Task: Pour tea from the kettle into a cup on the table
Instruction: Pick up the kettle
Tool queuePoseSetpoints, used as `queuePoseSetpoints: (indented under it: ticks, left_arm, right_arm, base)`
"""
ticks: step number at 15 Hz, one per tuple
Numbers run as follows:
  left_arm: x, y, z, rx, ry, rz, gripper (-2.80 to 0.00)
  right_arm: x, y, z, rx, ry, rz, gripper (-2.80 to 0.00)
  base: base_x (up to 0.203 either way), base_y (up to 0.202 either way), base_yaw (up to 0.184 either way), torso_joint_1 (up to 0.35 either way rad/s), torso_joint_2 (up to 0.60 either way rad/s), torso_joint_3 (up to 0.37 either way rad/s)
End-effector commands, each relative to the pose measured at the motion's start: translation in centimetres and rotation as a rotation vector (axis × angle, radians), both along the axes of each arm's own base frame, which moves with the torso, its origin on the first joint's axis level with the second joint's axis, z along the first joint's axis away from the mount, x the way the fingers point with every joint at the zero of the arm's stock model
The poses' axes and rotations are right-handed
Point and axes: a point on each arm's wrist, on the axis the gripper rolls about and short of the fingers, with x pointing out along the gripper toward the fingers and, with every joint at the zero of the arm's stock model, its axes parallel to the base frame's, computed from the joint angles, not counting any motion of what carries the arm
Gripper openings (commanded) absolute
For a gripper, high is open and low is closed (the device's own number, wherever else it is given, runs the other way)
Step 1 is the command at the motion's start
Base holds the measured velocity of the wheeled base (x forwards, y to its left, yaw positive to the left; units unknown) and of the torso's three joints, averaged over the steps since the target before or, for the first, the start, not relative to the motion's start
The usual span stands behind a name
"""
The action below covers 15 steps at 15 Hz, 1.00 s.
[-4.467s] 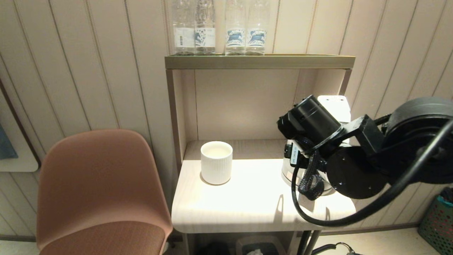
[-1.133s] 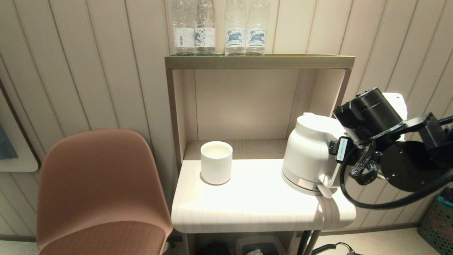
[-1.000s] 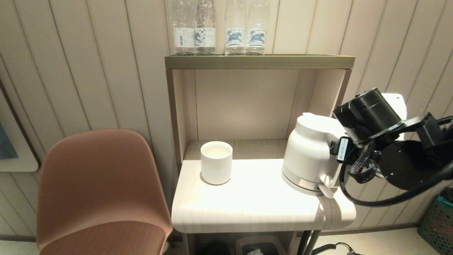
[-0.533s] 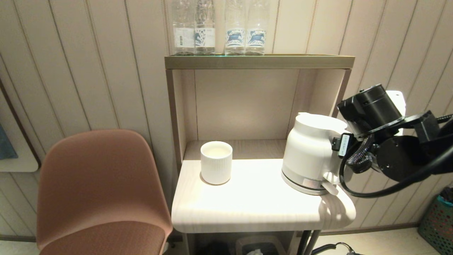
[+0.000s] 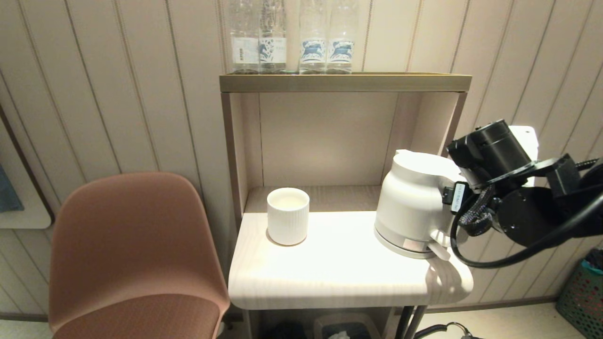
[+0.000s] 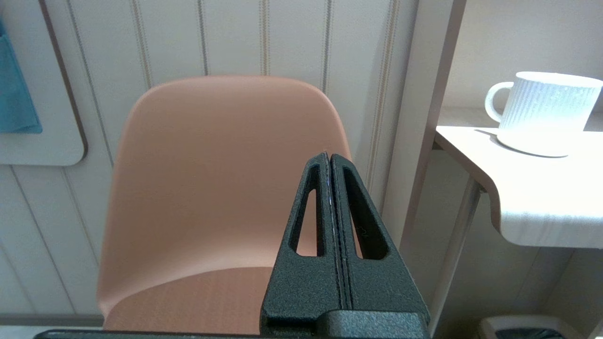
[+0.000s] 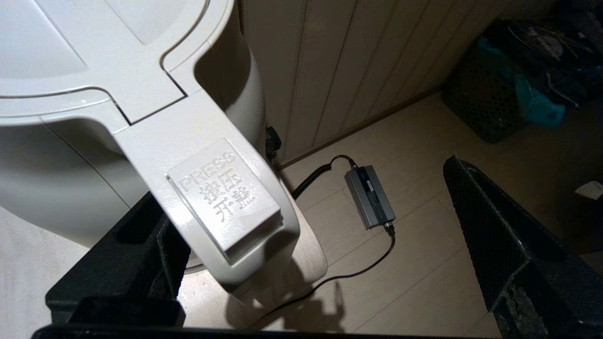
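The white kettle [image 5: 412, 207] stands at the right end of the pale table [image 5: 330, 278], spout toward the cup, loop handle toward the table's right edge. The ribbed white cup [image 5: 288, 215] stands at the table's left; a small loop handle shows on the cup [image 6: 546, 108] in the left wrist view. My right wrist [image 5: 490, 150] hovers just right of the kettle. My right gripper [image 7: 306, 188] is open wide around the kettle's handle [image 7: 221, 197], which lies close to one finger [image 7: 141, 240]. My left gripper [image 6: 330, 157] is shut and empty, parked low facing the chair.
Several clear bottles [image 5: 292, 37] stand on the brass-topped shelf [image 5: 344, 82] above the table. A pinkish-brown chair [image 5: 136, 254] is left of the table. A green basket [image 5: 584, 292] and a power adapter [image 7: 370, 197] with its cable lie on the floor at the right.
My right arm has drawn back from in front of the kettle to its right side, by the handle. In the last second the wrist and kettle shifted only slightly. The cup has not moved.
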Motion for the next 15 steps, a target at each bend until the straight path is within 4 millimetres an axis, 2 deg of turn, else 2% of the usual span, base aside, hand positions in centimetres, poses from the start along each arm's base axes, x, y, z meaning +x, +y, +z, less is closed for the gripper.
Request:
queuePoseSetpoints:
  ticks: [1,8,15]
  left_arm:
    - [0.0,0.0,0.0,0.0,-0.002,0.001,-2.8]
    - [0.0,0.0,0.0,0.0,-0.002,0.001,-2.8]
    - [0.0,0.0,0.0,0.0,-0.003,0.001,-2.8]
  right_arm:
    - [0.0,0.0,-0.4,-0.006,0.01,-0.002,0.0]
    - [0.3,-0.1,-1.0,-0.005,0.007,-0.012,0.0]
    - [-1.0,0.4,-0.7,0.021,-0.034,0.018,0.0]
  base:
    - [0.0,0.0,0.0,0.0,0.0,0.0]
    - [0.0,0.0,0.0,0.0,0.0,0.0]
    - [0.0,0.0,0.0,0.0,0.0,0.0]
